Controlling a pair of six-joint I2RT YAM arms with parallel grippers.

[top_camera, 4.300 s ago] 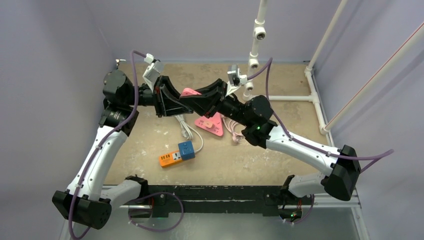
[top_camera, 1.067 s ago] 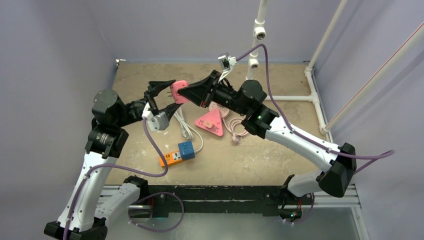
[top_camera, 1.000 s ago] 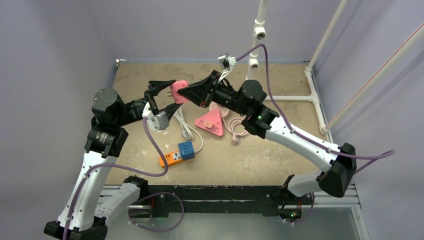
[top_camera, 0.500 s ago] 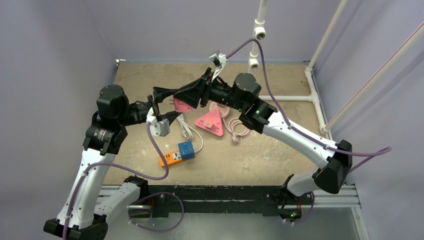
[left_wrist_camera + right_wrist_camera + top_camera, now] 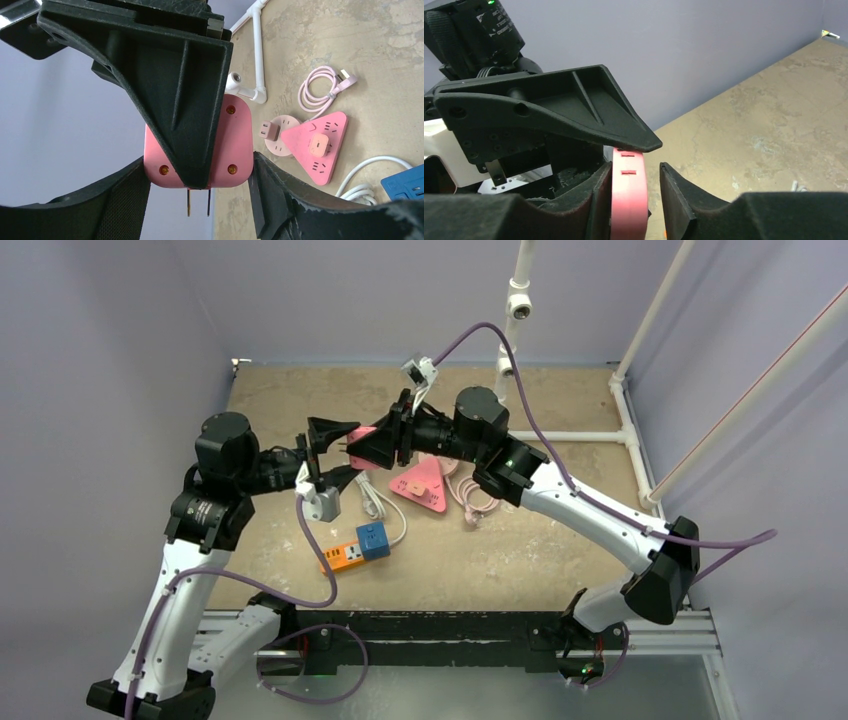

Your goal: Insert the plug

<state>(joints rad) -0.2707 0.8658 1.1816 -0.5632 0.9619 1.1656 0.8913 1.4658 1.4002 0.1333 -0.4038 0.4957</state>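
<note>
Bottom-centre of top view: orange strip (image 5: 340, 558) on table (image 5: 560, 540). Mid-frame, off the table: L claw (image 5: 345, 452) clamps pink plug (image 5: 235, 140) by its side edges, prongs (image 5: 198, 201) bare. R claw (image 5: 634, 175) straddles the plug's thin edge, jaws apart w/ gap one side, not clamping. Behind: pink triangle strip (image 5: 422, 483), prob target. R should close on the plug and take it over; L opens, lets go once R holds it.
</note>
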